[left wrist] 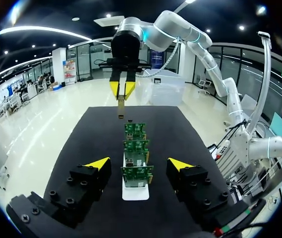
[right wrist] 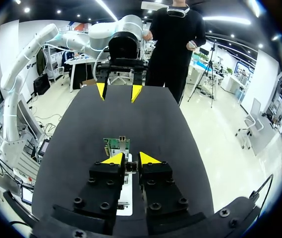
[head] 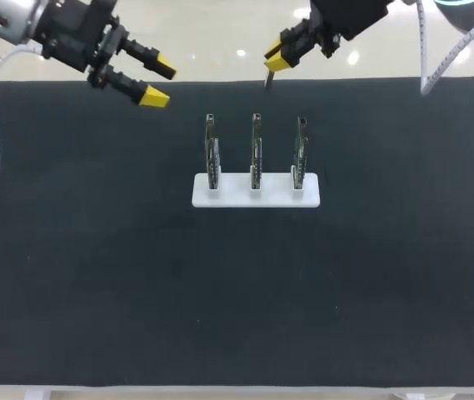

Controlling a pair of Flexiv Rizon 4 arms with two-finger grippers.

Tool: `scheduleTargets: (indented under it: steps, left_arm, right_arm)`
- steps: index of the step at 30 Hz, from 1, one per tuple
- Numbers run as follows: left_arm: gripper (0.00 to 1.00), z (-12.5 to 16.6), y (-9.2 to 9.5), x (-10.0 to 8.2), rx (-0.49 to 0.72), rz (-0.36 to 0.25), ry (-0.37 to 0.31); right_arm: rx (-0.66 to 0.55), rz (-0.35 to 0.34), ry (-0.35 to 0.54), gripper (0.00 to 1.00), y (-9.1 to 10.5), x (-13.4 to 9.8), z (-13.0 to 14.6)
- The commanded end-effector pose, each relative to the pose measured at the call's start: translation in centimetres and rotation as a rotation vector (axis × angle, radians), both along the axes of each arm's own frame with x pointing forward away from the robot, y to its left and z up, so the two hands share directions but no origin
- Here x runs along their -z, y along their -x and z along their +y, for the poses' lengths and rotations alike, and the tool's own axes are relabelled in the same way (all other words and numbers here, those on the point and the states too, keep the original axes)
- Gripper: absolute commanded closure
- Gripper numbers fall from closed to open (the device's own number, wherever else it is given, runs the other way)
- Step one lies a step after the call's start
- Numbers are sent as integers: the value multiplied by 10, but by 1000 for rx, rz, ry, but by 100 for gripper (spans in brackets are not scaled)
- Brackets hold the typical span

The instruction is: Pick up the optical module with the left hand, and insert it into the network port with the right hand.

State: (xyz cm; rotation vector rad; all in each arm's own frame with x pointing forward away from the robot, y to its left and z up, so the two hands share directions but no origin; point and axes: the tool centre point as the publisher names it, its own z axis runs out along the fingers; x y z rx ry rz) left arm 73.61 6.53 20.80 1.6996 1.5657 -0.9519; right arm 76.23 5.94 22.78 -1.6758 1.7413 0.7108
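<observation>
**A:** What's on the left?

**B:** The left claw (head: 157,82) hangs over the far left of the black-covered desk (head: 70,250). Its two yellow-tipped fingers are spread wide with nothing between them. I judge it is parked aside so the way to the boards is free.

**A:** And in the middle?

**B:** Three upright green circuit boards (head: 256,150) stand in a row, slotted on edge into a flat white plastic base (head: 237,193). Standing like that, their top ends face up. In the right wrist view the nearest board shows a small socket at its top edge, which I take for the network port (right wrist: 122,138). It looks reachable from above.

**A:** And the right?

**B:** The right claw (head: 275,57) is over the desk's far edge, behind the boards and well apart from them. Its fingers are pinched from both sides on the small slim metal optical module (head: 267,79). It grips the upper end, so the lower end hangs free below the fingertips, clear of the desk. That probably suits pushing it into a socket.

**A:** How does the module look?

**B:** It is a thin, narrow bar, brownish in the left wrist view and darker at the bottom. It is too small to show finer detail.
</observation>
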Motion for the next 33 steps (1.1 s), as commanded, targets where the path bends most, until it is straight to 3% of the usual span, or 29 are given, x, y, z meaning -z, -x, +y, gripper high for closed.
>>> scheduleTargets:
  steps: [1, 16, 33]
  left_arm:
    - [0, 2, -3, -1, 6, 3, -3]
    - [0, 2, -3, -1, 6, 3, -3]
    - [0, 2, -3, -1, 6, 3, -3]
  right_arm:
    - [-5, 5, 7, 100, -4, -2, 3]
    - [-31, 37, 51, 100, -5, 11, -17]
    - [-4, 88, 120, 100, 12, 28, -37]
